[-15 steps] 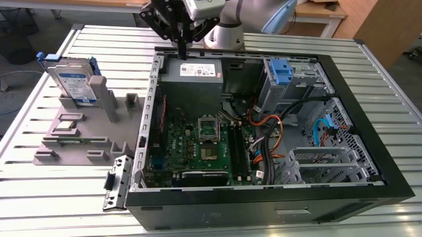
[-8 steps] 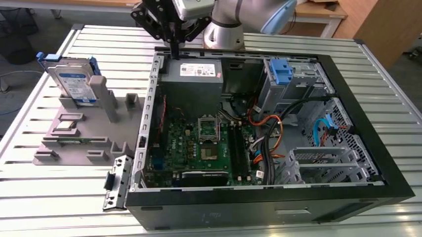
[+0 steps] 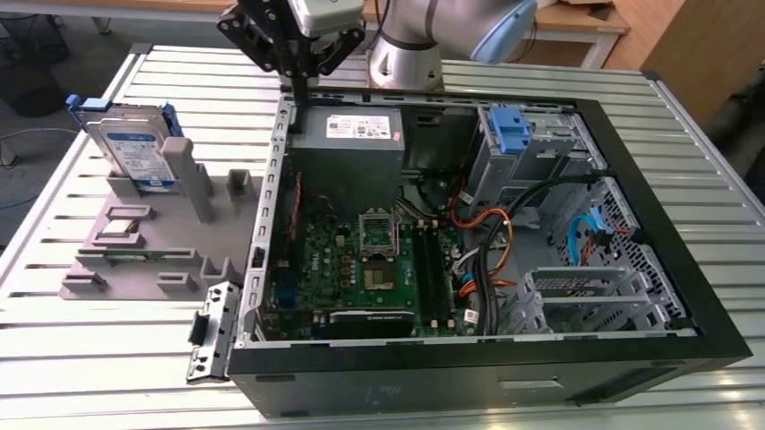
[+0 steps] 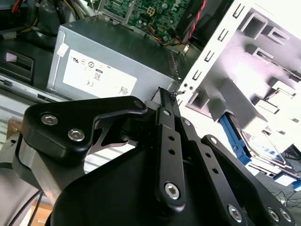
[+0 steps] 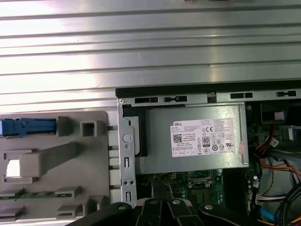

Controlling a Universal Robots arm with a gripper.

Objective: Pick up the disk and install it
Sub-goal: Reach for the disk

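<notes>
1. In the upper middle of the exterior view, we see the gripper hanging just above the upper left corner of the open computer case.
2. Its fingers are pressed together with nothing between them.
3. The disk stands upright in the upper left of the exterior view, slotted into a grey holder on the slatted metal table.
4. We see the disk apart from the gripper and outside the case; nothing touches it.
5. The second wrist view shows the disk's blue rail beside the holder.
6. Inside the case, the grey power supply lies nearest the gripper, with the green circuit board below it in the frame.
</notes>
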